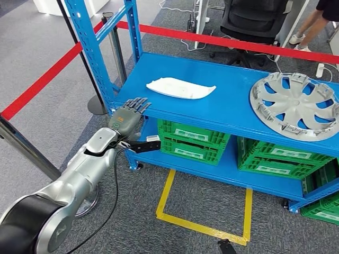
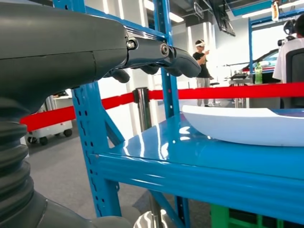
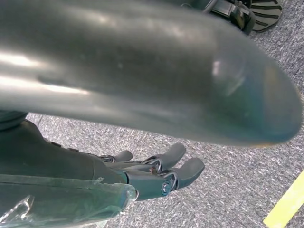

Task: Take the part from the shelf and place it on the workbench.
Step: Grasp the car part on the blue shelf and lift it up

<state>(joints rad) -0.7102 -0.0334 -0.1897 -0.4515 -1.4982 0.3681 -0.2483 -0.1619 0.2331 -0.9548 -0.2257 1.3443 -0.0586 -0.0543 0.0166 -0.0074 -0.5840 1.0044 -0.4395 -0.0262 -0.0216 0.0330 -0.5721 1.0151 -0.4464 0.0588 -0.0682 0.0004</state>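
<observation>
Grey carpet (image 1: 47,111) underfoot, with a yellow tape rectangle (image 1: 204,225) marked on it and a red barrier belt (image 1: 224,41) strung between posts behind a blue metal shelf (image 1: 224,106).

On the shelf's top level: a white moulded part (image 1: 180,87), long and flat, lying near the front-left corner; a silver wheel cover (image 1: 296,104) toward the far right, cut off by the frame edge. Well apart, these two.

On the lower level: green plastic crates (image 1: 194,140), partly hidden under the top board, those at the right cropped.

Left hand (image 1: 128,115) raised at the shelf's front-left corner, fingers stretched out and slightly apart, holding nothing. Fingertips reaching over the front edge of the top board, just short of the white part and not touching it. Contact with the board itself: none. Thumb hard to make out from above.

From the left wrist: dark fingers (image 2: 161,52) extended above the board, the white part's near end (image 2: 247,126) lying ahead and below them.

Right hand (image 3: 157,173) hanging over the carpet, fingers loosely straight and a little apart, nothing in them; much of that view covered by the hand's blurred dark grey thumb (image 3: 143,71).

Beyond the barrier: a black office chair (image 1: 253,18), top cropped, and a person's legs (image 1: 313,26) at the upper right, seen only in part.
</observation>
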